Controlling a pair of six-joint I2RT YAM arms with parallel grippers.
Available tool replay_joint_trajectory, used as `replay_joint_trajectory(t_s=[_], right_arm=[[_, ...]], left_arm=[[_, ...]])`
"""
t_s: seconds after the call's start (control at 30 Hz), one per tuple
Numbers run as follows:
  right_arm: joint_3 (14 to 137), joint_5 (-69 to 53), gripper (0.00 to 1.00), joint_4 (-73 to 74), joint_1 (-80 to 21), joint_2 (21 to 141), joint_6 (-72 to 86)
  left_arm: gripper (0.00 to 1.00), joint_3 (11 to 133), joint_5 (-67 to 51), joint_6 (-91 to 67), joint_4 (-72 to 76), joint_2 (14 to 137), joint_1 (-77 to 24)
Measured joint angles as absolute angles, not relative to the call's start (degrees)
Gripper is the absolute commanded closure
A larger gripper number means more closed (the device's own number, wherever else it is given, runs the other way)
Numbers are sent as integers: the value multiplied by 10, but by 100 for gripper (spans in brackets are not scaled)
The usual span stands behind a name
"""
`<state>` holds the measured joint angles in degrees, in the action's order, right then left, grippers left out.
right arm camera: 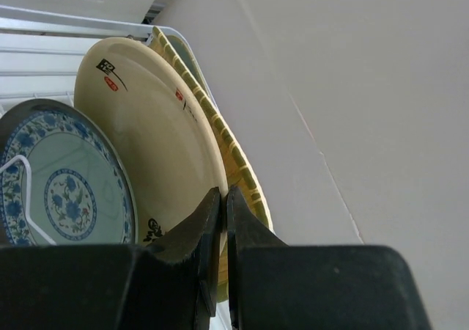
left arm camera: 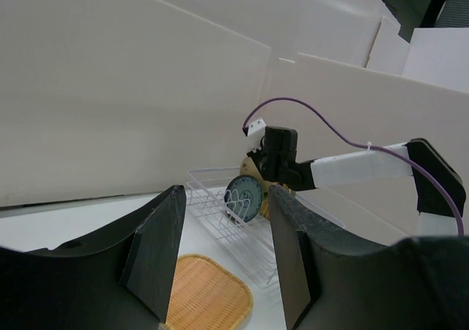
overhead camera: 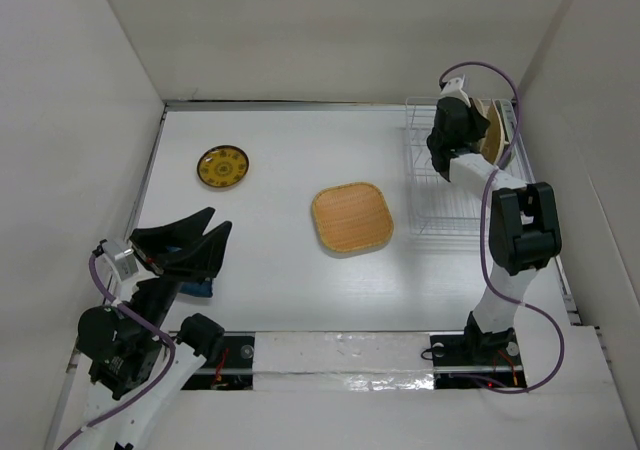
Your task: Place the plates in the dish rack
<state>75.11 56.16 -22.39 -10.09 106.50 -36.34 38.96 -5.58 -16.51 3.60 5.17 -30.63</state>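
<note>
Top external view gives the white table (overhead camera: 280, 300) with the dish rack (overhead camera: 445, 210) at its far right, close to the wall. Two plates lie flat and well apart from the rack: the tan woven plate (overhead camera: 352, 218) near the middle and the yellow plate (overhead camera: 223, 166) far to the left.

Inside the rack, the right wrist view shows the cream plate (right arm camera: 154, 132) standing on edge between the blue-patterned plate (right arm camera: 66, 191) and a ridged yellowish plate (right arm camera: 234, 161) behind it. All three are very near to each other.

The right fingers (right arm camera: 209, 220) are drawn almost together, and the rim of the cream plate seems to run between them, so I judge it is pinched. The left fingers (left arm camera: 157, 235) are partly open and hold nothing, high over the near left of the table.

To do this step well, the cream plate should be kept upright and go down into its own slot without pushing on its neighbours. The fingers should open only when the lower rim sits in the wires — then lift straight up, because a sideways pull could tip the row.
</note>
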Motion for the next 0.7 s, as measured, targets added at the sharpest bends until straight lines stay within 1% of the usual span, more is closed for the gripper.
replay_joint_trajectory(t_s=[0.33,0.7], right_arm=[[733,579,100,-289,-91,1021,-406],[684,579,100,-284,-87,1025,-360]], left_arm=[[54,390,-56,-166,36,52,-306],[54,390,-56,-166,36,52,-306]])
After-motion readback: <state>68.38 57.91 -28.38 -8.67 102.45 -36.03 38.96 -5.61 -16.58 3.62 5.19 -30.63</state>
